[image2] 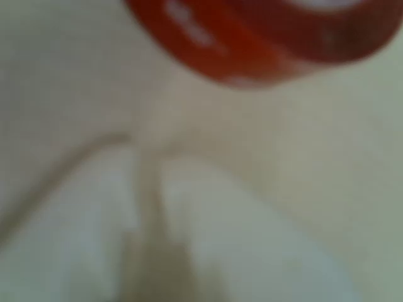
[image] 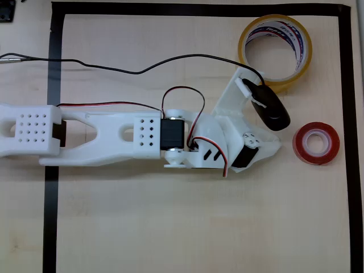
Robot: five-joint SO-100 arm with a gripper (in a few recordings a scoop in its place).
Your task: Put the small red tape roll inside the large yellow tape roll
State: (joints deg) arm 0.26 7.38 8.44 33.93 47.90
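The small red tape roll (image: 316, 142) lies flat on the wooden table at the right, and its blurred lower rim (image2: 252, 44) shows at the top of the wrist view. The large yellow tape roll (image: 275, 51) lies flat at the upper right, hole up. My white gripper (image: 275, 143) points right, its tip a short way left of the red roll and below the yellow one, touching neither. In the wrist view my gripper (image2: 148, 170) is blurred; its two white fingers (image2: 239, 239) seem to lie together with only a thin seam between them, holding nothing.
A black tape line (image: 54, 114) frames the work area along the left, top and right. A black cable (image: 142, 68) runs across the table from the left to the wrist camera (image: 272, 108). The white arm (image: 114, 133) spans the middle from the left.
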